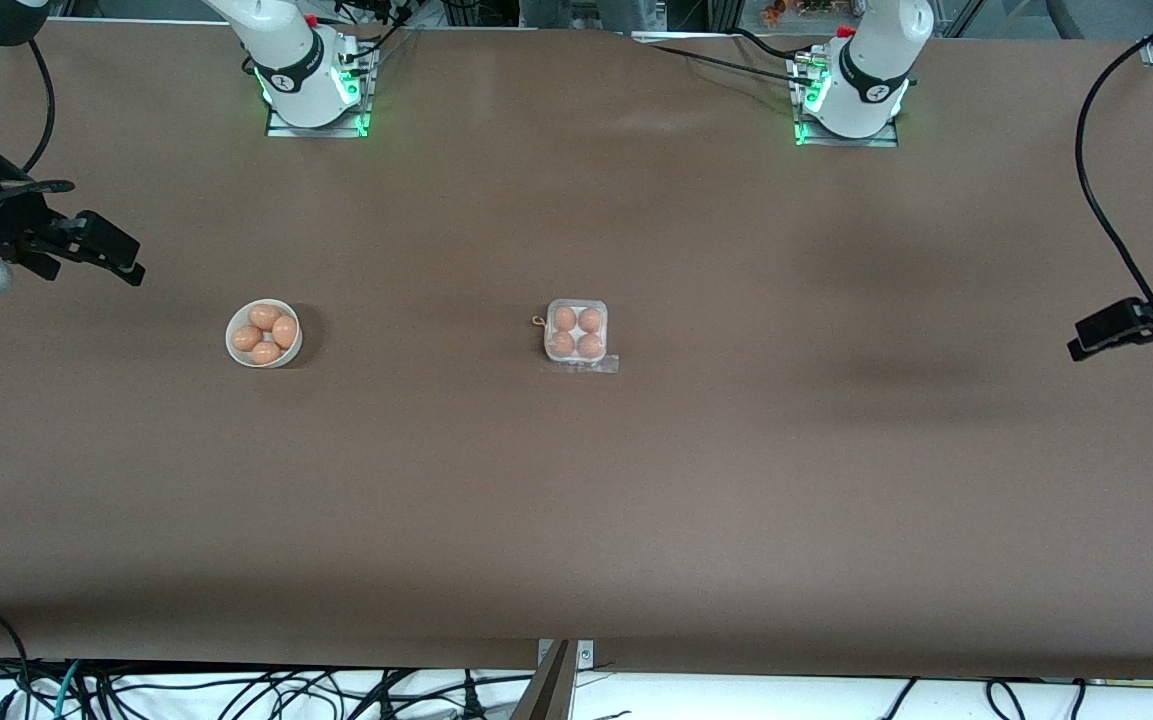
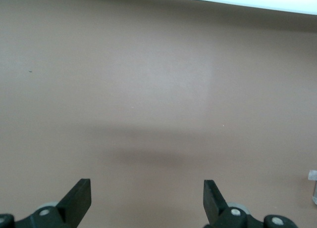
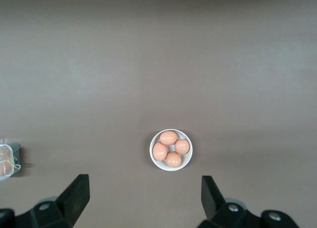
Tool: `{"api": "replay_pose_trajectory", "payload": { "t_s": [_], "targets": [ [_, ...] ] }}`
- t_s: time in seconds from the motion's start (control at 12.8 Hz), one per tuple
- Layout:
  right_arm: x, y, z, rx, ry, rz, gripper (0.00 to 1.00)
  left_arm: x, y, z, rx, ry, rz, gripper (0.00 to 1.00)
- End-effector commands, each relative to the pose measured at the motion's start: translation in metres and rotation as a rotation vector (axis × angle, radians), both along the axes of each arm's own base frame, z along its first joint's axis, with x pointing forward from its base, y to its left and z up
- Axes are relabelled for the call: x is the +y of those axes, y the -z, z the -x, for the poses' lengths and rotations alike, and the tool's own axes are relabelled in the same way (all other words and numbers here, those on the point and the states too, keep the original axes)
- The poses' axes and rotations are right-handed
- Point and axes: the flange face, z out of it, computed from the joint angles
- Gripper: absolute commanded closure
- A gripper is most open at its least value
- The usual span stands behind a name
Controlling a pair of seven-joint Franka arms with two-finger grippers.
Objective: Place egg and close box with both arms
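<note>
**While both arms hang back, the carton sits shut at mid-table**

With its clear lid down, the box [image 1: 577, 335] rests near the centre of the frame on the brown table [image 1: 576, 500], four brown eggs showing through the lid, one per cell. A clear tab sticks out from the edge of the box nearest the front camera.

Toward the right arm's end of the table stands a round white bowl [image 1: 264, 334] [image 3: 171, 150] holding four more brown eggs [image 3: 171, 149].

At the left edge of the frame the right gripper [image 1: 121, 258] [image 3: 143, 196] hangs over bare table, fingers spread apart and holding nothing. At the right edge of the frame the left gripper [image 1: 1101, 335] [image 2: 147, 198] likewise hovers over bare table, fingers spread wide and holding nothing.
</note>
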Motion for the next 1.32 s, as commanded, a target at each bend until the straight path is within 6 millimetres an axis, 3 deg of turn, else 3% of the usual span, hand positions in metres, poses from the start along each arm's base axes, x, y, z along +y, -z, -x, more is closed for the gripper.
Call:
{"api": "replay_pose_trajectory", "payload": {
  "t_s": [0.0,0.08,0.7,1.25],
  "targets": [
    [-0.002,-0.001,0.003,-0.001,-0.005,0.012,0.0,-0.012,0.002,0.027,-0.006,0.036,-0.021,0.0],
    [-0.002,-0.001,0.003,0.001,-0.005,0.012,0.0,-0.022,-0.001,0.03,-0.009,0.053,-0.021,0.0],
    [-0.003,0.0,0.003,0.005,-0.004,0.012,0.0,-0.021,-0.022,0.067,0.017,0.05,-0.025,0.0],
    [-0.004,0.002,0.004,0.008,-0.002,0.012,0.0,-0.02,-0.023,0.072,0.043,0.045,-0.025,0.0]
  ]
}}
